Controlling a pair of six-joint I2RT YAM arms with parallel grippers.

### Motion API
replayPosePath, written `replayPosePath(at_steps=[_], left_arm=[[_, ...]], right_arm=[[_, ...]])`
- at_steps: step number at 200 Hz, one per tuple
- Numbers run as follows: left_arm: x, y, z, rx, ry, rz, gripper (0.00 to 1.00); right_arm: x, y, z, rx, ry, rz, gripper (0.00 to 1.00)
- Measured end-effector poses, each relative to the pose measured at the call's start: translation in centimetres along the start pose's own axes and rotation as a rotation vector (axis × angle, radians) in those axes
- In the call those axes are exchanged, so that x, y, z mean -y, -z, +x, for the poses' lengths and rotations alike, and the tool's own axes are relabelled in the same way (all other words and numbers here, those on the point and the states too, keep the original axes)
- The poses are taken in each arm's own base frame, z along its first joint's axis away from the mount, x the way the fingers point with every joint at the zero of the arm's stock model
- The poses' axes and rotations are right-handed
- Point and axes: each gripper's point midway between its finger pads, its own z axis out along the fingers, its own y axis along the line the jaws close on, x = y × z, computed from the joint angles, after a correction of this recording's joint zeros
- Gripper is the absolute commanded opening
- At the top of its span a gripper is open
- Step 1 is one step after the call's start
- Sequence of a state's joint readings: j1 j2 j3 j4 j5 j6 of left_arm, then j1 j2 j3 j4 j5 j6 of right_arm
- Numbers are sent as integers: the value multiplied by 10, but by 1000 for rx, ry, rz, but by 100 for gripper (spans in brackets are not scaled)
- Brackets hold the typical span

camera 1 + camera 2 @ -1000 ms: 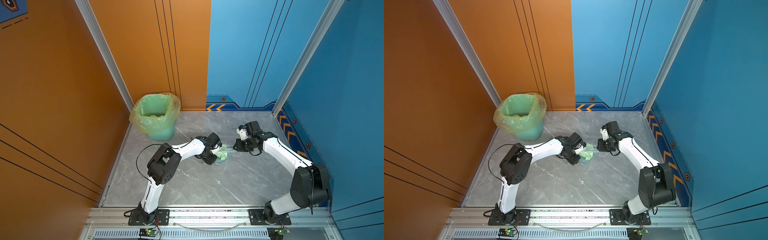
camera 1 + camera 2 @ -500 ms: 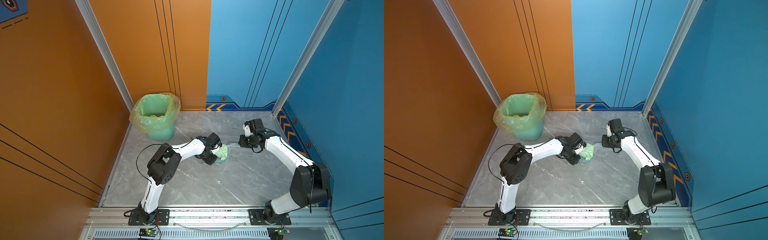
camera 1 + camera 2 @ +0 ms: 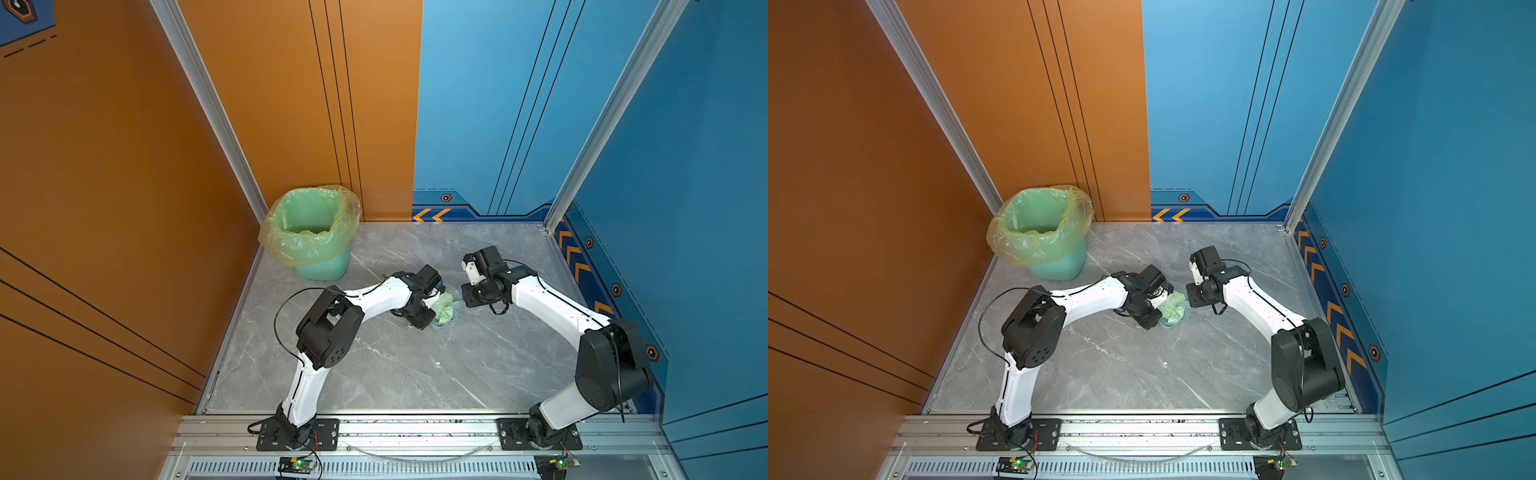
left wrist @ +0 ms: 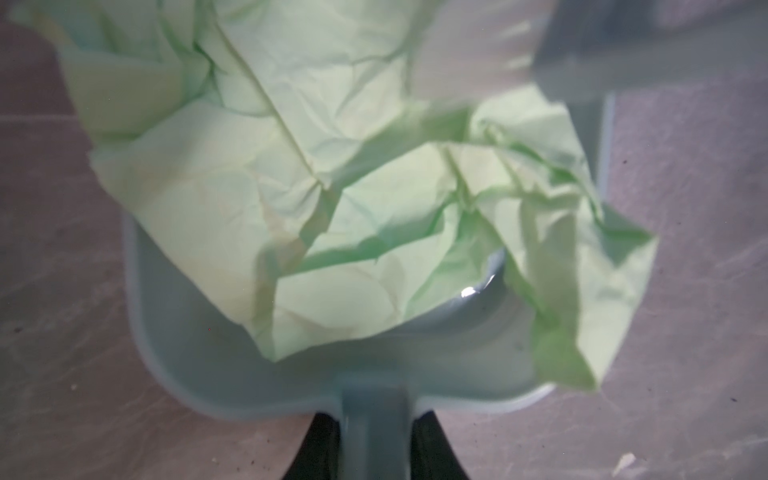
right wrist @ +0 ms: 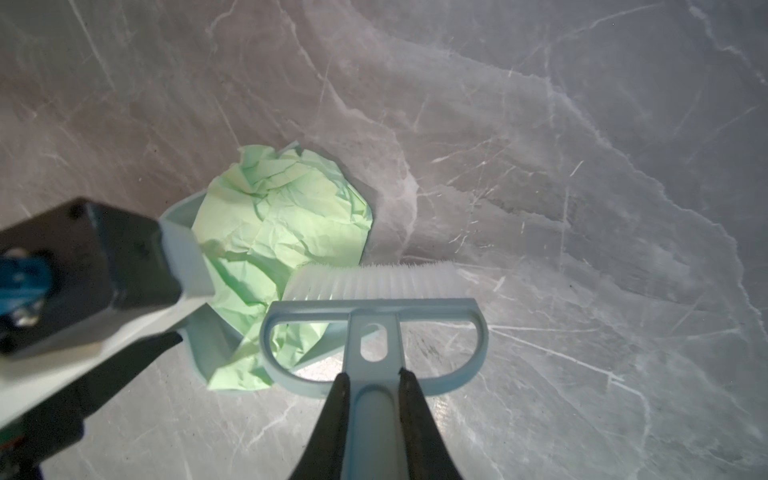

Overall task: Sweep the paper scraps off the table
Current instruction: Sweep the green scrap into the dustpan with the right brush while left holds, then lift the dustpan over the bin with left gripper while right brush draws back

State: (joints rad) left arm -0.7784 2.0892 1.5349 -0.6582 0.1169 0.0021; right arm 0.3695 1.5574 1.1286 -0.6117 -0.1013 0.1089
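One paper (image 3: 445, 308) (image 3: 1173, 310) wad is showing: pale green, heavily crumpled, with sharp creases and folded flaps. It is looking like one big sheet balled loosely rather than many bits. It is sitting in the pale blue dustpan (image 4: 199, 353) around the middle of the counter (image 3: 395, 370), well apart from every edge.

In the left wrist view the paper (image 4: 332, 187) is filling most of the pan and spilling over one side rim, with a flap hanging outside the wall. In the right wrist view the paper (image 5: 282, 224) is bulging past the pan's open mouth onto grey marble.

The left hand (image 4: 374, 436) (image 3: 432, 297) is clenching the dustpan handle, a black finger on each side. The pan is lying low on the counter.

The right hand (image 5: 376, 386) is gripping the handle of the brush (image 5: 374, 309), pale blue with white bristles (image 5: 370, 280). The bristles are sitting right at the wad's edge at the pan's mouth. Contact is looking likely but is not certain.

The bin (image 3: 324, 268) with its yellow-green liner (image 3: 291, 249) is standing at the far left corner, well apart from the pan.

A tiny white speck (image 3: 437, 363) is lying on the counter nearer the front edge. It is too small to identify.
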Motion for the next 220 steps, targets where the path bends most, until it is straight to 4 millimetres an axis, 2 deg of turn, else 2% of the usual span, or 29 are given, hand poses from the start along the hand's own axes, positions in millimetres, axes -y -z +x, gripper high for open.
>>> replayPosePath(at_steps=[33, 65, 98, 136, 158, 181, 220], left_arm=[[0, 0, 0, 0, -1, -4, 7], [-2, 0, 0, 1, -1, -12, 7], [-3, 0, 0, 9, -2, -21, 7], [-8, 3, 4, 14, 2, -50, 6], [-9, 13, 3, 33, 7, -65, 6], [-9, 32, -4, 79, 4, -75, 7], [-10, 70, -12, 147, 2, -101, 7]], right_arm=[[-14, 11, 6, -8, 42, -63, 0], [-15, 19, 2, 19, 40, -76, 0], [3, 31, -6, 67, -11, -57, 0], [31, 55, -11, 151, -99, -27, 0], [48, 72, -13, 207, -149, -7, 0], [63, 87, -13, 256, -207, 9, 0], [80, 90, -8, 277, -281, 24, 0]])
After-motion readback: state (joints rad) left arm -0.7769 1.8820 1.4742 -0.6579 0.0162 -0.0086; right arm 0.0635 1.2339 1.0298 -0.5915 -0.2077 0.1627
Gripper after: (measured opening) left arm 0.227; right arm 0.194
